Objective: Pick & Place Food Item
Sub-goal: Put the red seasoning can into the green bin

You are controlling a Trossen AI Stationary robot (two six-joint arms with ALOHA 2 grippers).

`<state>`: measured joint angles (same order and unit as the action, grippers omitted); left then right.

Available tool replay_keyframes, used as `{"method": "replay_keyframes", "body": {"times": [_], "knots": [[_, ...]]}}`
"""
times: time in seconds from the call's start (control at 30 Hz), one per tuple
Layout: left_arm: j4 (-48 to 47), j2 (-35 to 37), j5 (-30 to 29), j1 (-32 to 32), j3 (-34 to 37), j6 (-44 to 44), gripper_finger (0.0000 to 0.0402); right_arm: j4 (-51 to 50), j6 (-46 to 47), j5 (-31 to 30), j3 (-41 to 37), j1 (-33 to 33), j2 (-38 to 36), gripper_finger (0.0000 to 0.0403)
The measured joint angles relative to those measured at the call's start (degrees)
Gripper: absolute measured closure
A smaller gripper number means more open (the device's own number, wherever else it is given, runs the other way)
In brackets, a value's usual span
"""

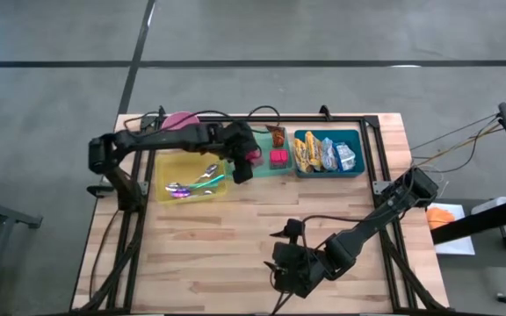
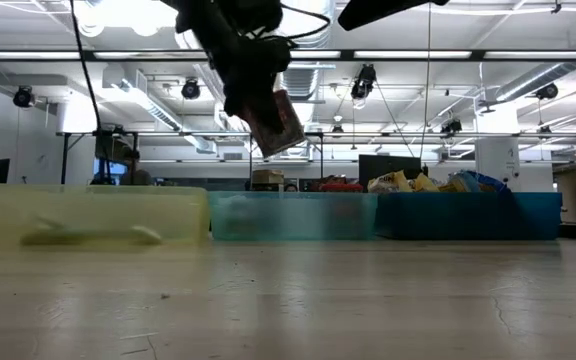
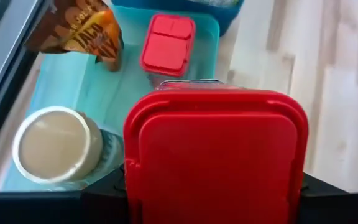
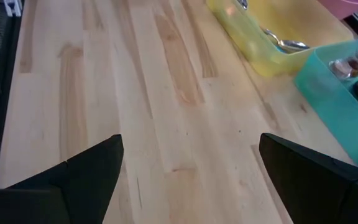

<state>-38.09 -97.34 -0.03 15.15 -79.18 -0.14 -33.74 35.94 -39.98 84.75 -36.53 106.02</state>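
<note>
My left gripper hangs over the left end of the teal bin, shut on a small box with a red lid. The low view shows this box tilted, high above the bins. In the teal bin below lie a second red-lidded box, a brown and orange snack bag and a white-lidded cup. My right gripper waits open over the bare wood near the table's front edge, with nothing between its fingers. My left gripper pinches the red-lidded box between its two fingers, one on each of two opposite sides. The fingers slant down from the table's left side. The box is lifted clear above the teal bin and hangs tilted below the fingers.
A yellow bin with spoons stands left of the teal one. A blue bin with snack packets stands to its right. A pink plate lies at the far left. Open wood spreads across the table's near half.
</note>
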Motion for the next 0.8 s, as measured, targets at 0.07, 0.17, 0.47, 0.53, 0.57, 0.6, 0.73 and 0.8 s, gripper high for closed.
{"method": "replay_keyframes", "body": {"times": [0.07,0.17,0.47,0.53,0.57,0.6,0.73,0.8], "knots": [[-2.4,-2.0,-0.5,0.2,-1.9,3.6,0.0208,0.0,-0.2,0.0,0.0,0.0,0.0,0.0031],[-6.5,-4.8,-2.1,0.4,-4.0,10.2,0.0208,0.1,-0.3,0.0,0.0,0.0,0.0,0.0031],[-6.0,-7.9,-7.5,2.0,-4.0,18.2,0.0209,0.2,-0.1,0.0,0.0,0.0,0.0,0.0031],[-4.6,-7.9,-7.4,2.2,-4.0,18.2,0.0209,0.2,0.0,0.0,0.0,0.0,0.0,0.0031],[-3.6,-7.9,-7.3,2.3,-4.0,18.1,0.0209,0.2,0.0,0.0,0.0,0.0,0.0,0.0031],[-2.9,-7.9,-6.9,2.3,-4.0,17.9,0.0209,0.2,0.0,0.0,0.0,0.0,0.0,0.0031],[-1.5,-7.9,-6.2,2.3,-3.8,16.9,0.0209,0.2,0.1,0.0,0.0,0.1,0.0,0.0031],[-0.3,-8.4,-6.1,2.3,-3.8,16.8,0.0209,0.2,0.1,0.0,0.0,0.0,0.0,0.0031]]}}
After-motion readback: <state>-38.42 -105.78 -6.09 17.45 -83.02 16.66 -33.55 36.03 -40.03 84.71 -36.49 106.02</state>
